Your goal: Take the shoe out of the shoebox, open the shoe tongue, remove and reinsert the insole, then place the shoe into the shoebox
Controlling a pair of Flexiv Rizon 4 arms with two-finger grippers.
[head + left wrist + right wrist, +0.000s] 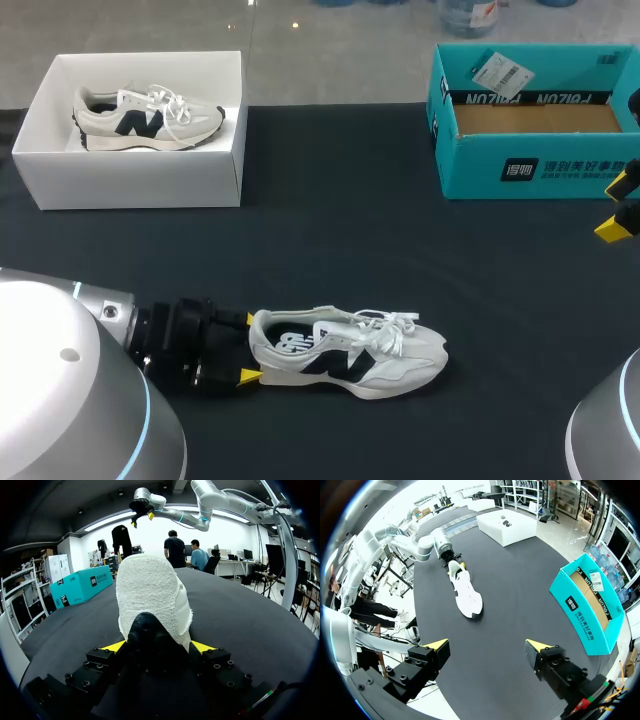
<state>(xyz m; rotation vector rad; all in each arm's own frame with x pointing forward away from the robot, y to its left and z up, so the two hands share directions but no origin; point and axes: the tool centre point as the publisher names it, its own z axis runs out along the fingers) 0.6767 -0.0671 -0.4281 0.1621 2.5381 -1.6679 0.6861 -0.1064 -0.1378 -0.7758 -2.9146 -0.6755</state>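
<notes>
A white open box is sitting on the far left part of the bench, which is lying under a black cover. Inside the box, a white sneaker with dark side markings and white laces is resting on its sole. Its toe is pointing toward the bench's right side, and its heel is lying close to the box's left wall.

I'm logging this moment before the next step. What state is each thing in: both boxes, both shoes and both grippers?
Shoe on the table: out of the box, upright on its sole, insole inside.
Teal shoebox: open, empty.
White box: open, holding a shoe.
Second shoe: lying in the white box.
Left gripper: shut on the table shoe's heel.
Right gripper: open, holding nothing.
</notes>
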